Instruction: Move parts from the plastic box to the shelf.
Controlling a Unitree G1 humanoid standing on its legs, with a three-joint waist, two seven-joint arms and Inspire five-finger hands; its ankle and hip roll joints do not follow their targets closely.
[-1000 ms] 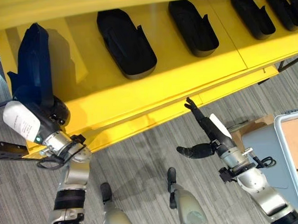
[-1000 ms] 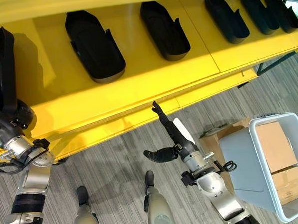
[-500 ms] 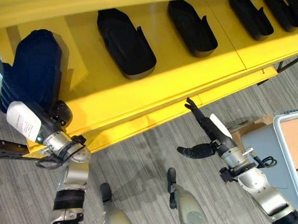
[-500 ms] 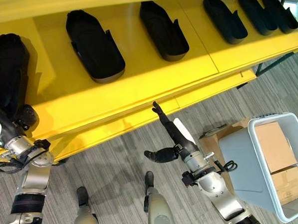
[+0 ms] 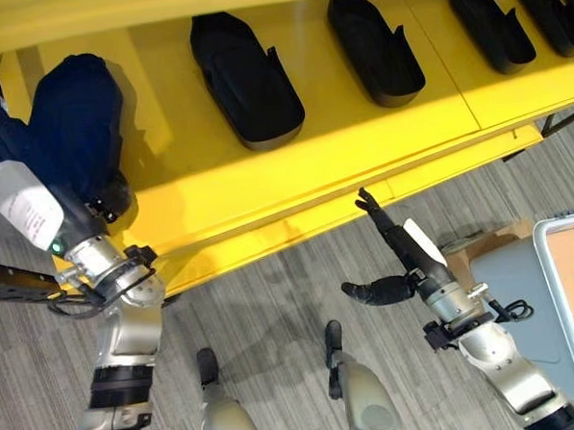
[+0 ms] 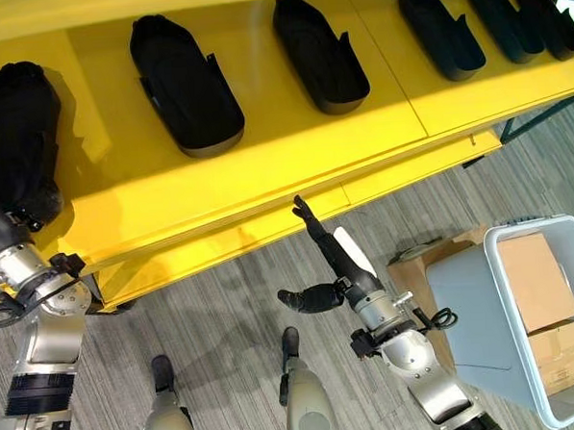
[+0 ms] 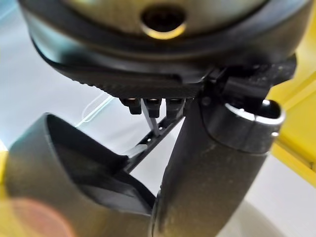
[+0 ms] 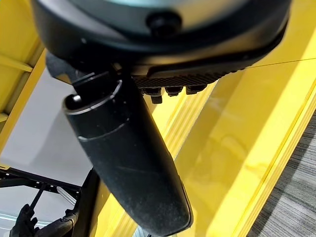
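Nearest, the right hand hangs over the grey floor just short of the shelf's front lip, its fingers stretched straight toward the yellow edge and the thumb held out to the side, holding nothing. Beside that arm, away from the shelf, stands the plastic box with brown cardboard pieces inside it; no dark part is visible in it from here. Further out, the left hand is up at the end of the yellow shelf, right against the part it is placing; that dark, boat-shaped shell rests on the shelf surface, hollow side down, and the fingers are spread open and have let go of it. Beyond the left fingers, along the shelf, a row of like shells lies hollow side up, spaced apart. The part looks like thin moulded plastic: light, stiff and smooth, so likely to slip under a flat push. A hold across its narrow end or over a side wall should serve best, with a light squeeze so the wall does not flex.
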